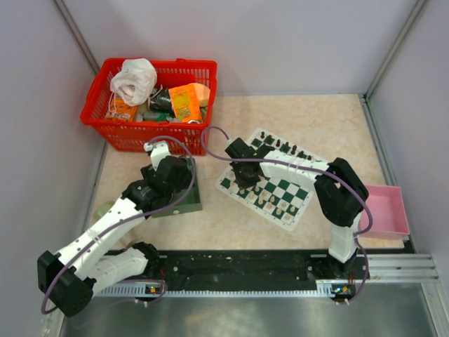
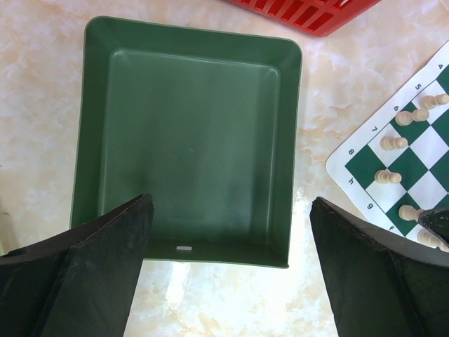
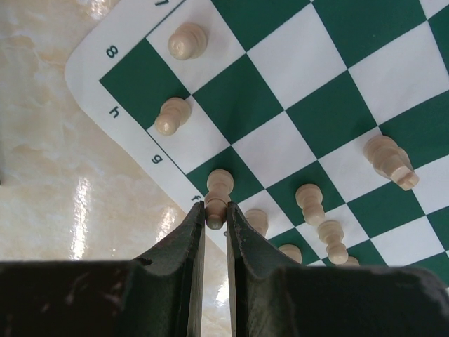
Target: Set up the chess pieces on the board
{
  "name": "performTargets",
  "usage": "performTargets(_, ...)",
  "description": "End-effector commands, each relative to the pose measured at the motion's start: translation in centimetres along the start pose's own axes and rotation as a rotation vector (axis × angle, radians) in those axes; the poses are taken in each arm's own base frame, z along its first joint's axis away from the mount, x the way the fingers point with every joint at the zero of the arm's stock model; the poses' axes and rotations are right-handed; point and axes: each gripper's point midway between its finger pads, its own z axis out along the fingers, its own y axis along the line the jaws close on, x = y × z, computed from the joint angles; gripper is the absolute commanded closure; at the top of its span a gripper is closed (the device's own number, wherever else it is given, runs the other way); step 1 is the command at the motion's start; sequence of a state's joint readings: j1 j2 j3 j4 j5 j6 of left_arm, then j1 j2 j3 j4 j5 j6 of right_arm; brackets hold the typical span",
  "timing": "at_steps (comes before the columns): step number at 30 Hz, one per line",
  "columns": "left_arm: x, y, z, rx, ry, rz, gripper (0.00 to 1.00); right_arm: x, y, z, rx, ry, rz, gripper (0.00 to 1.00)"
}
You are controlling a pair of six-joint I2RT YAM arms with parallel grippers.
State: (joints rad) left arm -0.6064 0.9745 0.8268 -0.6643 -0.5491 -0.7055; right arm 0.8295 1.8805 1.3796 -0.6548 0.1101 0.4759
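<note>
**A:** Where is the right gripper [image 3: 216, 214] working?

**B:** At the lettered edge of the board [image 3: 337, 112]. Its fingers are pinching a cream piece [image 3: 219, 188] over a green square right by the white border.

**A:** How should it finish this placement?

**B:** I'd check that the base sits flat and centred, then part the fingers only slightly and lift straight up. A neighbouring cream piece [image 3: 257, 221] stands just beside one finger, and a sideways pull would likely topple it.

**A:** Is anything else crowding it?

**B:** A cream pawn [image 3: 173, 116] farther along that edge is apart from the fingers. The black pieces [image 1: 287, 149] line the far side, well apart.

**A:** And the left arm?

**B:** The left gripper [image 2: 228, 210] is spread wide and holds nothing. It hangs above the green tray [image 2: 189, 126], which shows nothing inside. On the bench, the red basket [image 1: 140, 119] and the pink tray [image 1: 386, 210] sit off the board and aren't in the way.
</note>
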Motion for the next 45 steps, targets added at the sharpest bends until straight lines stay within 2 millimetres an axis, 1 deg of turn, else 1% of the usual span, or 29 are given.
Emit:
performTargets(1, -0.7, -0.6, 0.1, 0.021, -0.026, -0.032, 0.01, -0.5, 0.7, -1.4, -0.018, -0.043, 0.000, 0.89)
performTargets(8, -0.8, -0.6, 0.2, 0.019, -0.028, -0.030, 0.01, -0.2, 0.7, -1.0, -0.015, -0.029, -0.005, 0.87)
performTargets(13, -0.8, -0.8, 0.2, 0.023, -0.027, -0.030, 0.01, -0.2, 0.7, -0.9, -0.015, -0.033, -0.001, 0.79)
performTargets(17, -0.7, -0.9, 0.3, 0.023, -0.022, -0.025, 0.01, -0.4, 1.0, -1.1, -0.029, -0.036, 0.000, 0.76)
performTargets(24, -0.7, -0.8, 0.3, 0.024, -0.021, -0.031, 0.01, -1.8, 1.7, -2.8, -0.063, -0.073, -0.002, 0.72)
performTargets(29, -0.9, -0.8, 0.2, 0.023, -0.028, -0.034, 0.01, -3.9, 1.5, -5.4, -0.055, -0.152, -0.002, 0.67)
performTargets(34, -1.2, -1.0, 0.0, 0.030, -0.036, -0.041, 0.01, -5.5, 0.0, -7.1, -0.049, -0.207, 0.037, 0.65)
performTargets(36, -1.2, -1.0, 0.0, 0.032, -0.036, -0.038, 0.01, -5.8, -1.0, -7.3, -0.028, -0.218, 0.055, 0.58)
performTargets(40, -1.2, -1.0, 0.0, 0.031, -0.035, -0.038, 0.01, -5.6, -3.6, -6.4, 0.015, -0.202, 0.097, 0.50)
performTargets(45, -1.2, -0.7, -0.3, 0.031, -0.042, -0.045, 0.01, -5.2, -5.9, -5.3, 0.056, -0.182, 0.128, 0.49)
